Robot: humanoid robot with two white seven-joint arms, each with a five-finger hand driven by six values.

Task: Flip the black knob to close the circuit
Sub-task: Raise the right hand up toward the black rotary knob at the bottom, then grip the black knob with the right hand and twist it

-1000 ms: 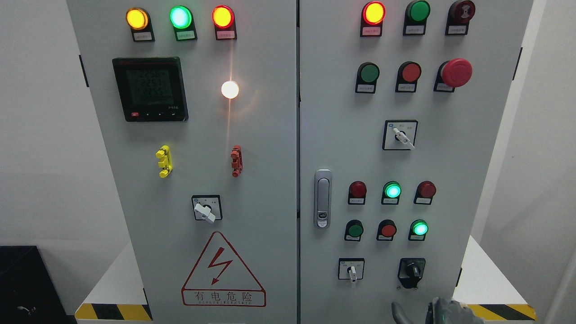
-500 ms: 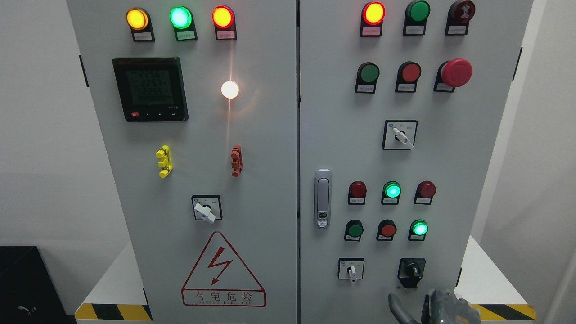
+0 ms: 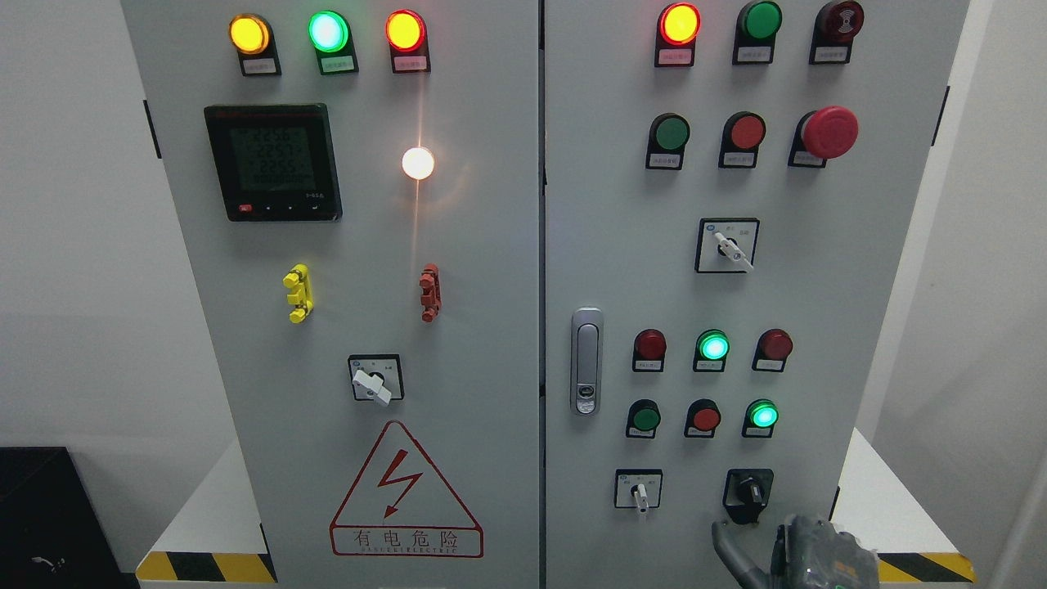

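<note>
Your target, the black knob [image 3: 748,493], sits low on the cabinet's right door [image 3: 818,286], right of a small white selector switch [image 3: 639,491] and under the lit green lamp [image 3: 762,415]. Its pointer looks roughly upright, though at this size you can't be sure. Your right hand [image 3: 797,556] comes in at the bottom edge just below the knob, one dark finger [image 3: 724,541] raised toward it and apparently not yet touching, probably lined up from beneath so the knob remains visible. Most of the hand is cut off, so whether its fingers are apart or curled cannot be told. Your left hand is out of view.
</note>
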